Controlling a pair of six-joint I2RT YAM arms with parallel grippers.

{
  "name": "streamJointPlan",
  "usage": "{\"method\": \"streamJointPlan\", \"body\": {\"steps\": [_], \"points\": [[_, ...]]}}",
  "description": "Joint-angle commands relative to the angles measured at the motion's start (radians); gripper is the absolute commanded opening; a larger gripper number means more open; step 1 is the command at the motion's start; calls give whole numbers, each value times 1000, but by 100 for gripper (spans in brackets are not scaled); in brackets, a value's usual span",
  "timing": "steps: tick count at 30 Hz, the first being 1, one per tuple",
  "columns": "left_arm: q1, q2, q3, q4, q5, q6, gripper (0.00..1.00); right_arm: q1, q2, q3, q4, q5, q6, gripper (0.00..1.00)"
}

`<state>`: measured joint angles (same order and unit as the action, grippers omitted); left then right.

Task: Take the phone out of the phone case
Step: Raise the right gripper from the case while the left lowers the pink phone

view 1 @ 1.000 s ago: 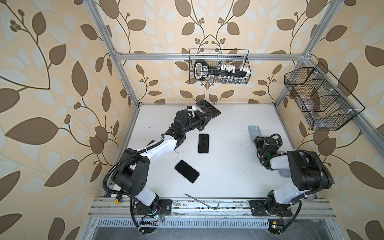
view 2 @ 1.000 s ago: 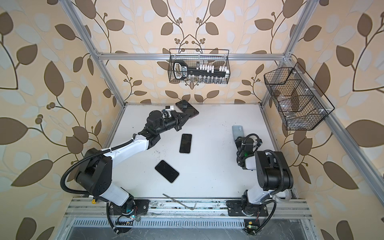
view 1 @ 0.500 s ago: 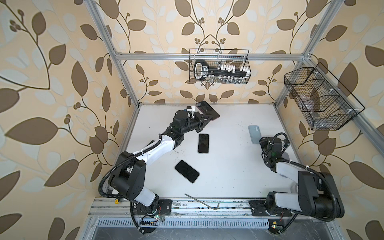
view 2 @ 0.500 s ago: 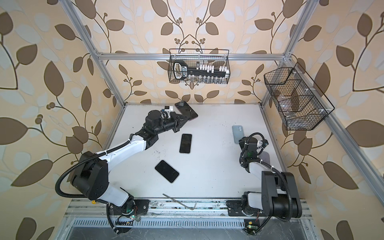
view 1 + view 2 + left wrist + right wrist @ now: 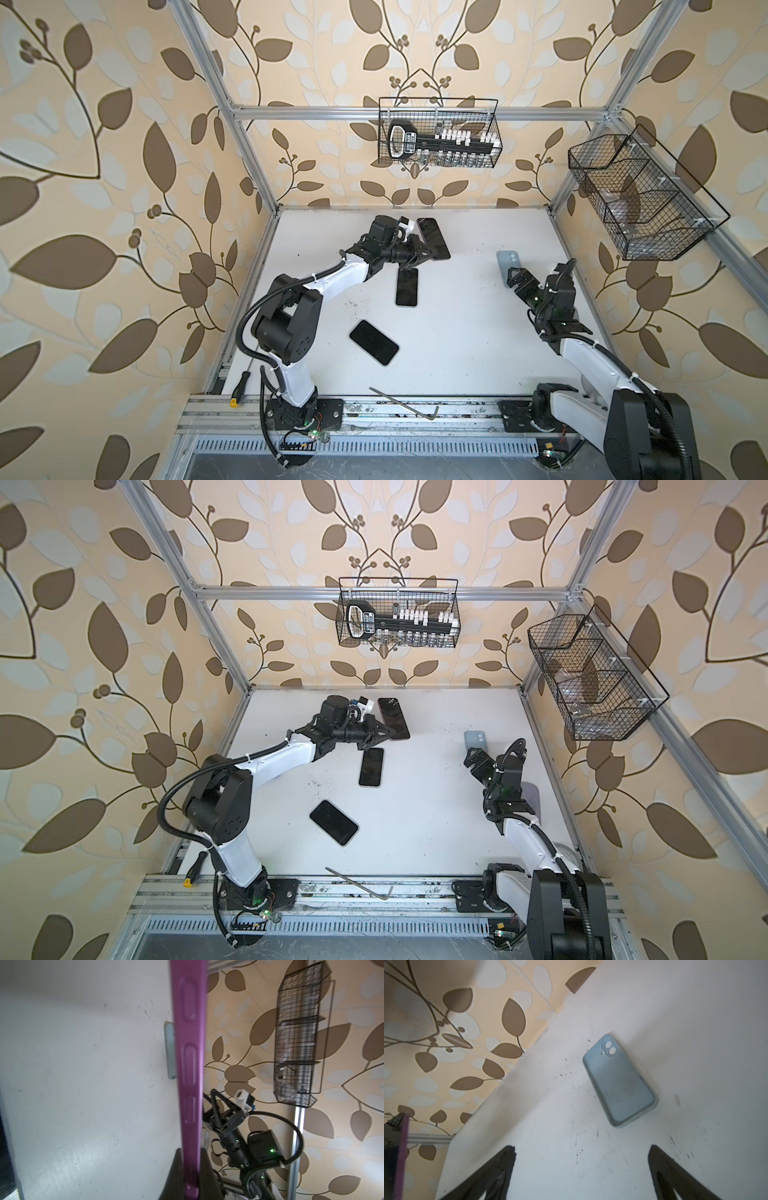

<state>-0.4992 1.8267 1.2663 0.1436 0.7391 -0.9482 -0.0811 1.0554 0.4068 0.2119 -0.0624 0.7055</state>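
White tabletop (image 5: 457, 332) inside an aluminium-framed cell, leaf-patterned paper on all walls. The left gripper (image 5: 420, 252) is clamped on the edge of a purple case (image 5: 188, 1064) and holds it raised off the surface. In both top views a dark screen face fills that case, so the phone (image 5: 435, 237) is judged not yet out of it. Just beneath and short of that gripper a dark handset (image 5: 407, 287) lies flat; a second handset (image 5: 374, 343) lies well back toward the arm's base. Whether either handset wears a case cannot be told. The right gripper (image 5: 581, 1151) has its jaws spread wide with nothing between them. A pale blue case (image 5: 619, 1082) lies on the table just ahead of its fingertips, apart from them. The table shows through the camera cut-outs, so this case is empty. Assessment: one case appears finished with, and the purple unit remains. What is left there is judged to be freeing the phone from the purple case while the left grip holds it, probably with the free right gripper brought across. Containers: the rear wire basket (image 5: 384, 137), beyond the left gripper on the back wall, carries a black tool rack (image 5: 440, 143) with white-tipped pieces. The compartmented side basket (image 5: 660, 245), beyond the right gripper, holds something pale or clear, too indistinct to name.
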Motion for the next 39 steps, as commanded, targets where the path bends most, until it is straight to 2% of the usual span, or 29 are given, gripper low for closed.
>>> {"method": "streamJointPlan", "body": {"steps": [1,5,12,24,39], "points": [[-17,21,75,13,81,130,0,-3,-42,50,-138,-94,-132,100],[-28,94,124,-24,100,198,0,-13,-106,44,-195,-104,-161,100],[-31,217,214,-126,116,294,0,-84,-175,-21,-194,-166,-152,100],[-31,333,278,-137,120,279,0,-179,-215,-84,-193,-255,-151,100],[-27,371,231,-139,67,273,2,-197,-236,-135,-170,-276,-124,100]]}}
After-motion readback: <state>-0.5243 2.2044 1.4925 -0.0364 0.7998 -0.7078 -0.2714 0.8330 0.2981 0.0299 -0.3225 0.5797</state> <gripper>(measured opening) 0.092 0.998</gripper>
